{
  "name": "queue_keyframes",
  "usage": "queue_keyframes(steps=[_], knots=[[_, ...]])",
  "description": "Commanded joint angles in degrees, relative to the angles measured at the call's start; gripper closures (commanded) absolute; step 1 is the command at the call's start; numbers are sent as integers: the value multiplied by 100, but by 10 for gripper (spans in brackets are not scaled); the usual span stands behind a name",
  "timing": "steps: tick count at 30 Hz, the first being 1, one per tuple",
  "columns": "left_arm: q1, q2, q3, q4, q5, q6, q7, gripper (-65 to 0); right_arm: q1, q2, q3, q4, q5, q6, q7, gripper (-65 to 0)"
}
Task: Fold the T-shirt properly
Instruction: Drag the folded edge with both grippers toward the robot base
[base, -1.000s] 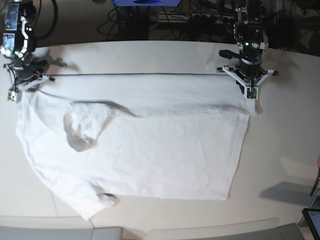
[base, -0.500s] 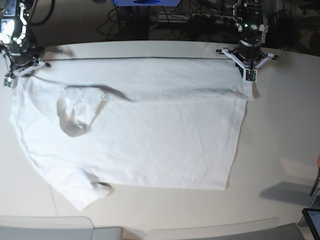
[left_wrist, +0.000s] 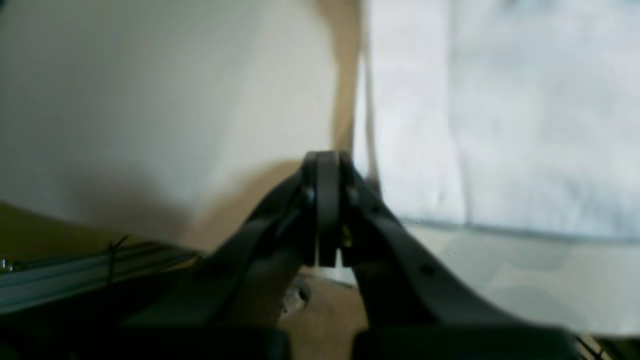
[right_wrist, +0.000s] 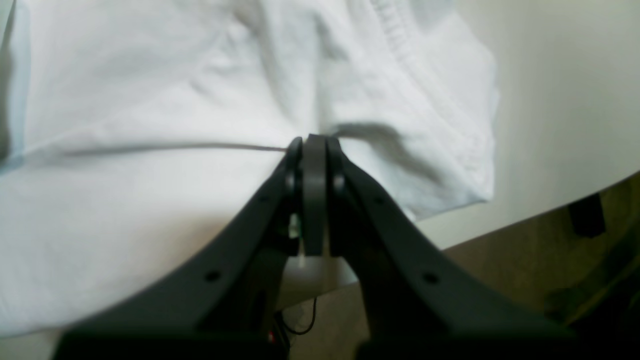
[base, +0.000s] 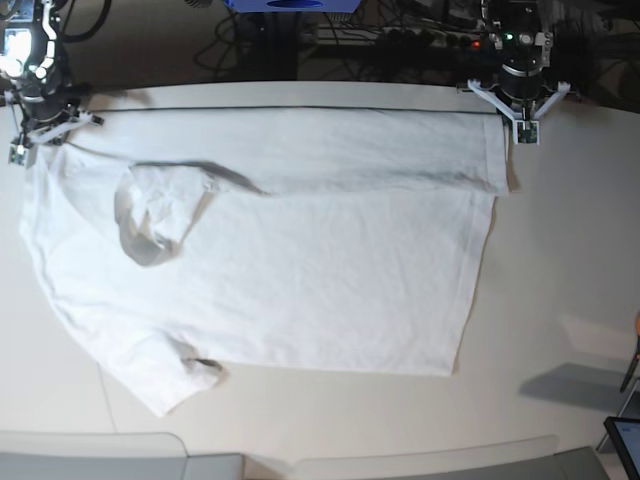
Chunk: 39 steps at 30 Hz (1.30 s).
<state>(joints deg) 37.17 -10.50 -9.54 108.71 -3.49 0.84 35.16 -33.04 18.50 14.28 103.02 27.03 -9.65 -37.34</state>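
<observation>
The white T-shirt (base: 300, 270) lies spread on the off-white table (base: 570, 260), with its ribbed collar (base: 150, 215) at the left and one sleeve (base: 170, 385) at the front left. Its far edge is stretched straight along the table's back edge between both grippers. My left gripper (base: 521, 128) is shut on the far right corner; in the left wrist view its jaws (left_wrist: 327, 157) are closed beside the fabric (left_wrist: 500, 125). My right gripper (base: 38, 128) is shut on the far left corner; in the right wrist view it (right_wrist: 312, 142) pinches a fold of cloth (right_wrist: 150, 100).
Cables and a power strip (base: 400, 40) run behind the table. A blue object (base: 290, 5) sits at the top edge. A dark screen corner (base: 622, 440) shows at the lower right. Grey panels (base: 100, 455) line the front edge.
Both grippers have moved toward the table's back edge, holding the shirt's far edge. The whole shirt has slid away from the front with them.
</observation>
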Motion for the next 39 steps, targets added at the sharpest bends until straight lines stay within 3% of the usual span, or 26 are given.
queue_keyframes(steps=[1,12,20,26,39], knots=[[50,-44,-26,184,10,17,-118,0,-77,27,27,23,18,-42,-217,-9],[-55,61,-35,738,-7,17,-118,0,38,27,27,234,18,-42,-261,-9],[-688,325,88,501,-16,8,-74,0,73,27,18,216,9,-42,-261,-9],[-987,343,598,-88,-16,8,-74,0,73,18,9,216,9,-42,-261,-9],[-521,325,580,-396,-16,8,-109,0,-15,18,27,208,9,-42,-261,-9]])
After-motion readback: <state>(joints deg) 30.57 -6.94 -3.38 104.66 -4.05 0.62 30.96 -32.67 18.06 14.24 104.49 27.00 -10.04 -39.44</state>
